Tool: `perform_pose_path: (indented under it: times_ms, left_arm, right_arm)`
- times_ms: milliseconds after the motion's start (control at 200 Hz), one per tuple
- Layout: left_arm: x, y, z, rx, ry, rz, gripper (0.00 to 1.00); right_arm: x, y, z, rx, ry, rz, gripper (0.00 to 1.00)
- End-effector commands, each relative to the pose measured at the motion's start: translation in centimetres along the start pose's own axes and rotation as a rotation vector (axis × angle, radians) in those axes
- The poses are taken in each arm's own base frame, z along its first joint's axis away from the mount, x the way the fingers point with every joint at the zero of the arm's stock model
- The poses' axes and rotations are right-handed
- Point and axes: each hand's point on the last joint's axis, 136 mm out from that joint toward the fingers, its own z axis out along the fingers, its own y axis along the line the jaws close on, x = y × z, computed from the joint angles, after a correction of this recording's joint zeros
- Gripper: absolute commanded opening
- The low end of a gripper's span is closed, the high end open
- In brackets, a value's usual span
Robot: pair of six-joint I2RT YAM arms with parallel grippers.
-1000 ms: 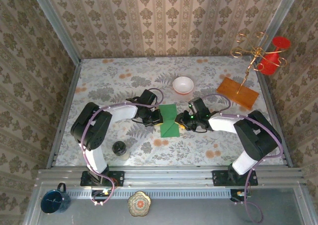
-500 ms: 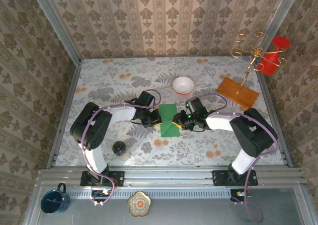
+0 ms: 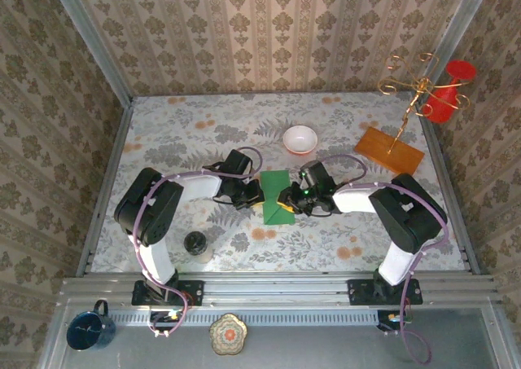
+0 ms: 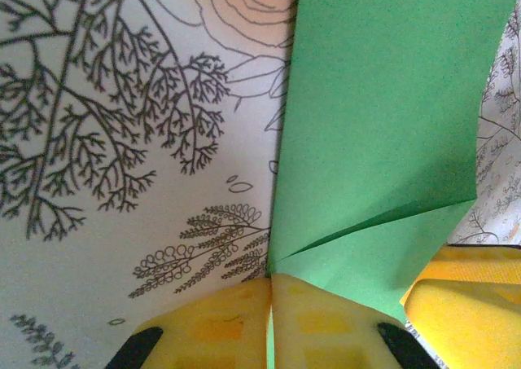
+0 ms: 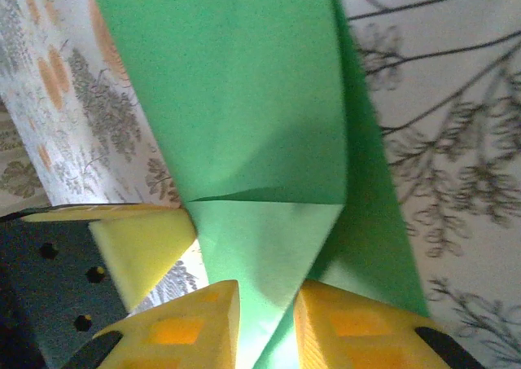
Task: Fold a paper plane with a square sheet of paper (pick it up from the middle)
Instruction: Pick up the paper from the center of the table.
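1. Top view: both arms are bent in toward the middle of the flowered table [image 3: 163, 141], and between them lies the green sheet of paper [image 3: 274, 183], already folded to a narrow upright strip.
2. The left gripper [image 3: 254, 195] is at the strip's left edge, the right gripper [image 3: 286, 199] at its right edge, facing each other across the paper.
3. Left wrist view: the two yellow pads [image 4: 212, 324] are pressed together, with a thin sliver of green caught in the seam between them. That hand is clenched on the paper's edge.
4. In the same view the paper rises ahead of the pads, one flap creased on a slant over the layer beneath it. A yellow pad of the other gripper [image 4: 464, 304] sits low on the right, just beside the paper.
5. Right wrist view: the yellow fingertips [image 5: 187, 324] stand close on either side of a pale flap of the green paper, which runs down into the narrow gap between them.
6. The jaws there are nearly together around that flap, but I cannot tell whether they are actually biting it or only flanking it.
7. Above the flap a horizontal crease crosses the sheet, and the left gripper's yellow pad [image 5: 138, 239] shows at lower left.
8. Around the table: a white bowl [image 3: 299, 139] lies just beyond the paper, and an orange-brown wooden board [image 3: 389, 152] lies far right with a gold wire stand [image 3: 411, 84] on it. A dark jar [image 3: 195, 243] stands near the front left.
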Motion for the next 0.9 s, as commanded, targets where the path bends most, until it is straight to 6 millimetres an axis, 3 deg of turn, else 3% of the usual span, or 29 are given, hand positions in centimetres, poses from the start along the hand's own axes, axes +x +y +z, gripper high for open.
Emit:
perform_pose_path:
  times_ms: [0, 355, 450, 540, 675, 895]
  left_arm:
    - [0.8, 1.6, 0.3, -0.043, 0.016, -0.04, 0.12]
    - [0.0, 0.2, -1.1, 0.045, -0.009, -0.047, 0.13]
    - [-0.2, -0.3, -1.9, 0.075, -0.009, -0.047, 0.14]
    - [-0.7, -0.7, -3.4, 0.115, -0.039, -0.047, 0.17]
    - [-2.0, -1.6, -7.0, 0.2, -0.13, -0.034, 0.3]
    - [-2.3, -5.5, -11.8, 0.422, -0.207, 0.054, 0.67]
  right_arm:
    - [0.2, 1.4, 0.6, -0.052, 0.018, -0.011, 0.25]
    - [0.3, 1.2, 1.2, -0.044, 0.012, -0.024, 0.16]
    - [0.1, 1.6, 1.0, -0.054, -0.002, -0.051, 0.09]
    - [-0.5, 2.7, 0.0, -0.07, -0.038, -0.094, 0.08]
    - [-1.4, 5.4, -2.2, -0.146, -0.1, -0.175, 0.08]
    - [-1.1, 12.4, -6.3, -0.384, -0.113, -0.332, 0.09]
